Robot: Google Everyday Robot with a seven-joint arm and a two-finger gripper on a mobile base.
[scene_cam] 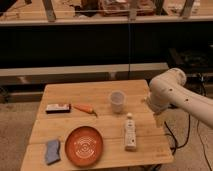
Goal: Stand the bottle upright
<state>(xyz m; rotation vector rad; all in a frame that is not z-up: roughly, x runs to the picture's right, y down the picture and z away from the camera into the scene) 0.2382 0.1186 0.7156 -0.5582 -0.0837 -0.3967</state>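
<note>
Camera view: the bottle [130,131] lies flat on the bench [60,127], near right; the cup [117,101] stands just beyond it; an orange plate [84,145] sits left; the claw [149,102] hangs at the bench's right edge, grip state cannot be told.

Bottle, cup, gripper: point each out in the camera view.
bottle [130,133]: camera view, label at mid-body.
cup [117,102]: camera view, side wall.
gripper [150,103]: camera view, its body, at the right edge of the table [107,125].

Dim, warm light; gripper [149,102] shadowed at right edge of table [60,128].
</note>
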